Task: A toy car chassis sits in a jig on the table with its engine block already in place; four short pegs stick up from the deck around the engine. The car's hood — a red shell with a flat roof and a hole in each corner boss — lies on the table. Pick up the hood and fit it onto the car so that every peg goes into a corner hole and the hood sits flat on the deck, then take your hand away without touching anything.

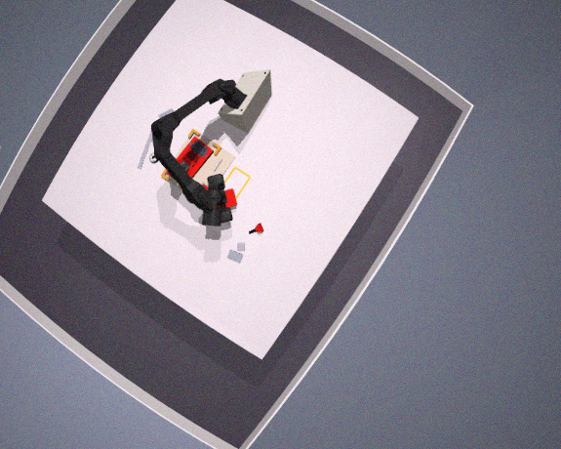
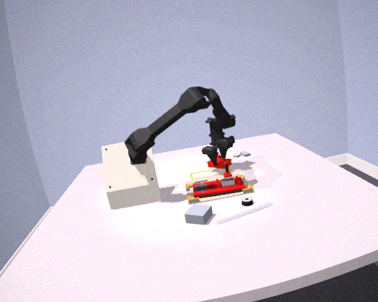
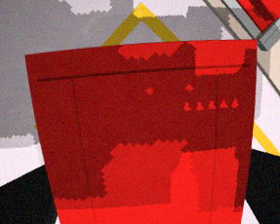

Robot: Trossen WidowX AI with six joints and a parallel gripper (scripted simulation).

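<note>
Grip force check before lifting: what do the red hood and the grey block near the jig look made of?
The red flat-roofed hood in the claw looks like rigid matte plastic: even colour, crisp edges, no glare. The grey rectangular block is matte and sharp-cornered; plastic or painted metal, unclear.
</note>
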